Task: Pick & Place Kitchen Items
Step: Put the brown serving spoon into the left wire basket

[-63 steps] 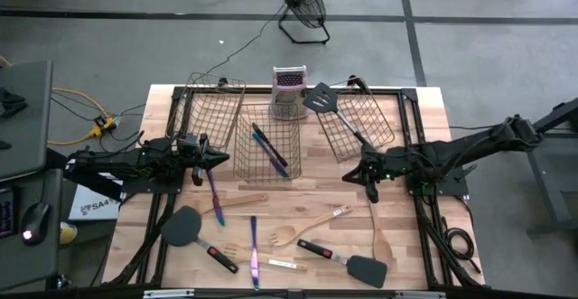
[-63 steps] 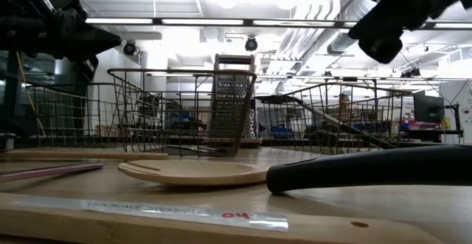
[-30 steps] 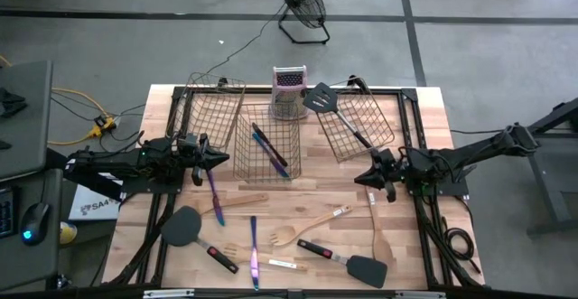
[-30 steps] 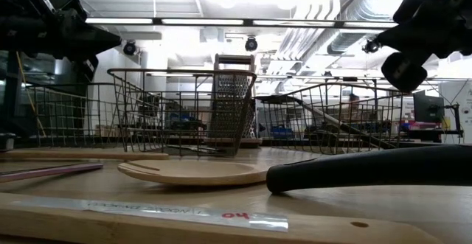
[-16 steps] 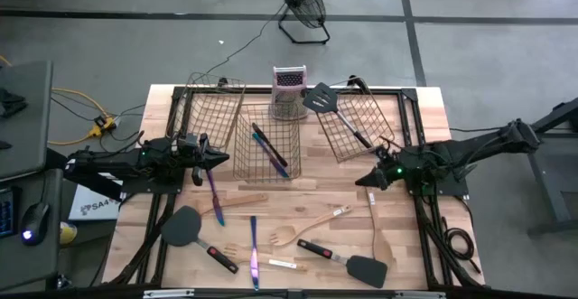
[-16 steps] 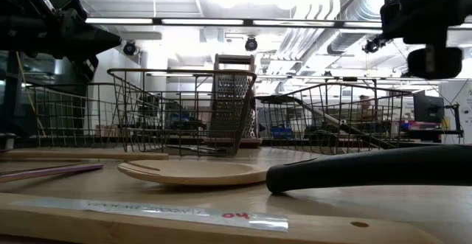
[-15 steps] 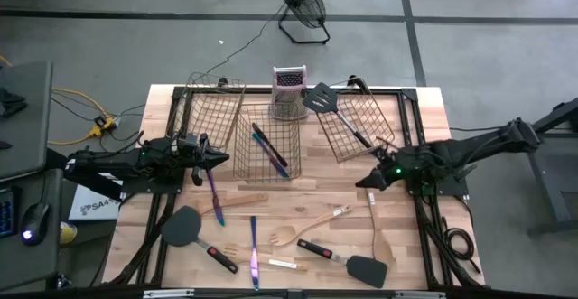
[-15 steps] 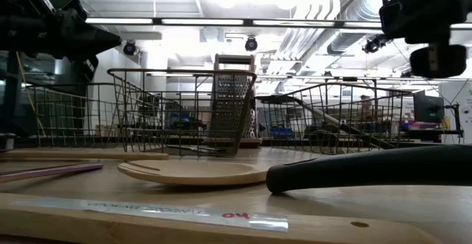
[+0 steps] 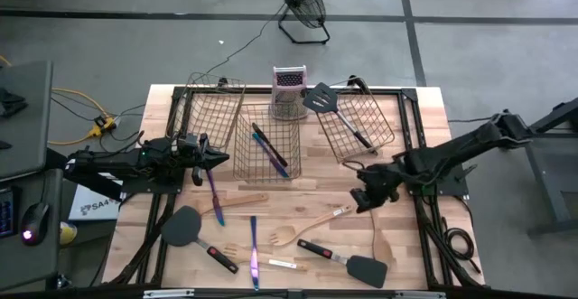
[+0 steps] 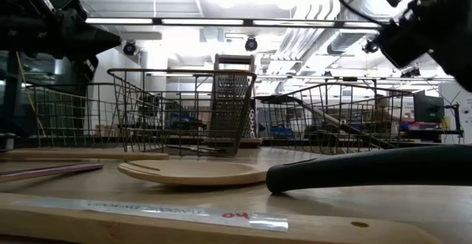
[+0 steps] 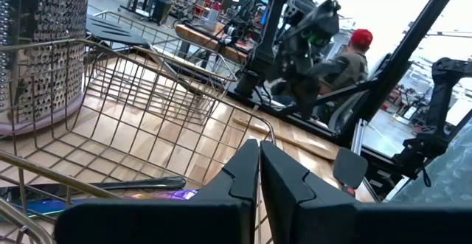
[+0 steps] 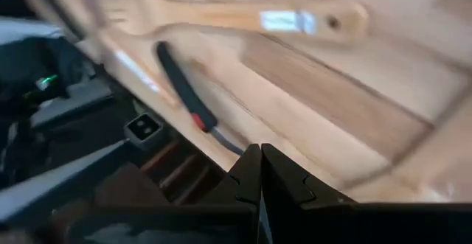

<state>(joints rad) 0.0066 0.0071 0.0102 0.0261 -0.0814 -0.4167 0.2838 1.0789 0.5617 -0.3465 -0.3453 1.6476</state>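
The right gripper (image 9: 360,200) was clenched and empty. It had moved down and toward the near edge to hover over the wooden fork (image 9: 312,224), likely its next pick. The left gripper (image 9: 219,159), also clenched empty, stayed at nine o'clock beside the middle basket (image 9: 268,145). The right wrist view was blurred.

A pale wooden spoon (image 10: 193,172) lies before three wire baskets (image 10: 181,111) and an upright box grater (image 10: 234,100).
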